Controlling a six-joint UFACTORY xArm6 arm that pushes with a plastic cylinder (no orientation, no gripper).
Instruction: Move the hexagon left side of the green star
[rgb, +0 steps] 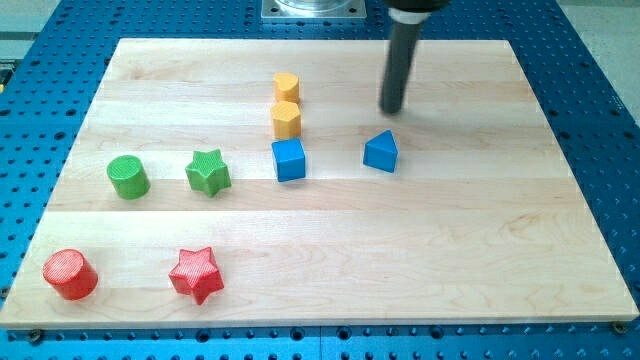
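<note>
Tip: my tip (392, 110) rests on the worktop (450, 260) near the view's top, right of centre, just above the blue triangle (381, 152) and apart from it.
Claw: there is none on this rig, only the rod, so no wide or narrow state to report.
Hexagon: the lower yellow block (287, 120) looks six-sided; it sits just above the blue cube (289, 159) and touches, or nearly touches, the upper yellow block (287, 87), whose shape I read as a heart (not certain).
Green star: the star (208, 172) lies left of the cube; the green cylinder (128, 176) sits further left, with a gap between the two.
Goal spot: that gap, just left of the star.
Step in hand: judging from the layout, the approach has not begun; my tip is well to the right of the hexagon.
How to do it well: bring my tip round to the hexagon's right side without clipping the triangle, then push left along a line above the star (the upper yellow block may tag along if contact is high). Once past the star, shift to the hexagon's top side and push down into the gap.
Risk: a diagonal push could nudge the star or cylinder.
Others: the red cylinder (70, 274) and red star (195, 273) sit low left, clear of the route.
</note>
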